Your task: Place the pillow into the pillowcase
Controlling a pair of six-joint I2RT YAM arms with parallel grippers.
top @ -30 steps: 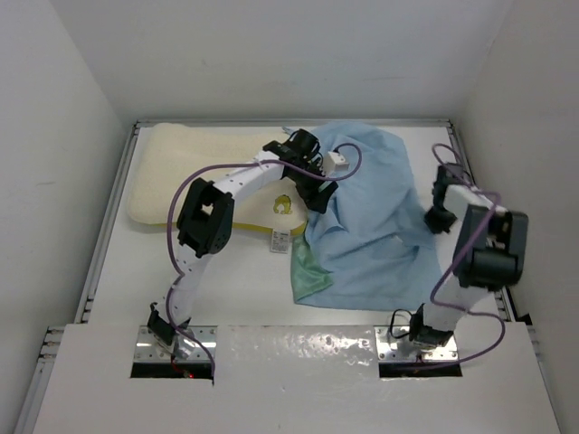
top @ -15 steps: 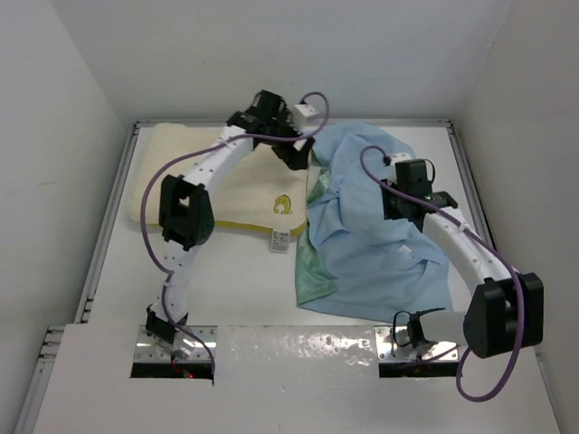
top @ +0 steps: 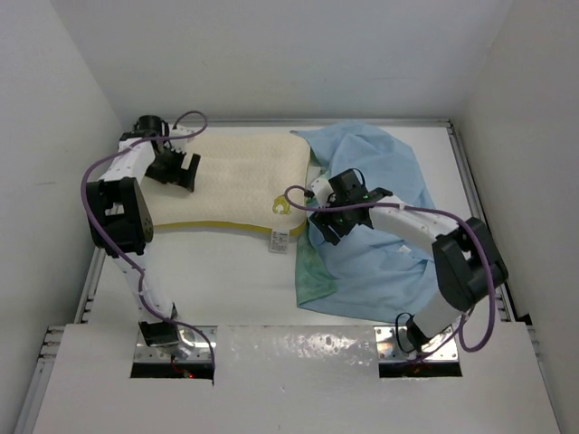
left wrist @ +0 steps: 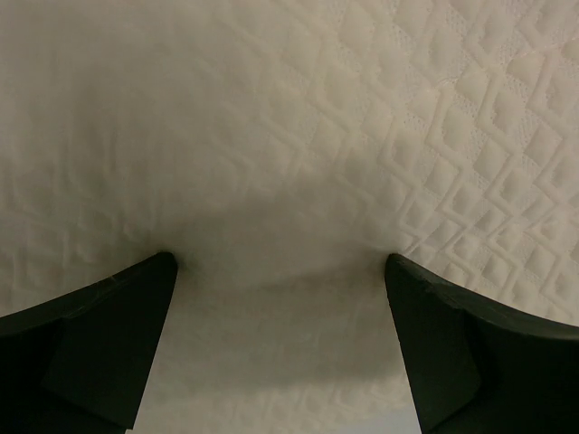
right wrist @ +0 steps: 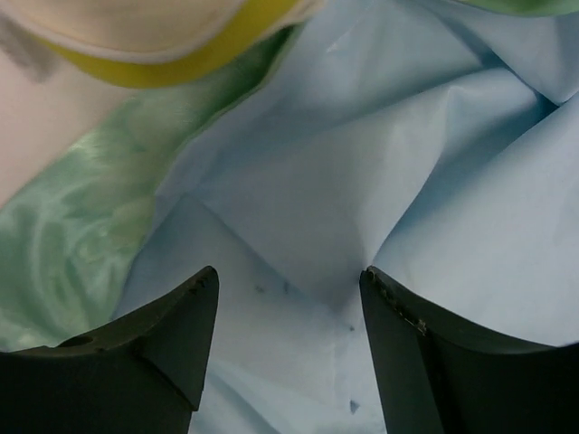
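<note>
- The pillow (top: 235, 181) is found on the far left part of the table (top: 226, 271), lying flat, with its long axis running left to right.
- Its right end is met by the pillowcase (top: 380, 253), which is crumpled over the right part of the table, blue face up, with sea-green lining exposed at its near-left corner.
- In the right wrist view the pillow's yellow edge band (right wrist: 181, 59) is seen directly over the green lining. The case mouth is judged to lie here, though no opening can be made out among the folds.
- The left gripper (top: 176, 172) is placed at the pillow's left end. Its jaws are spread fully and nothing is held. The tips appear to touch the quilted surface, but firm pressure cannot be confirmed.
- The right gripper (top: 330, 221) is placed over the blue fabric just beside the pillow's right end. Its jaws are parted and no cloth is pinched between them.
- Governing relation: the case lies rightward along the pillow's long axis. The far end is best served by the left arm, and the case edge by the right arm.
</note>
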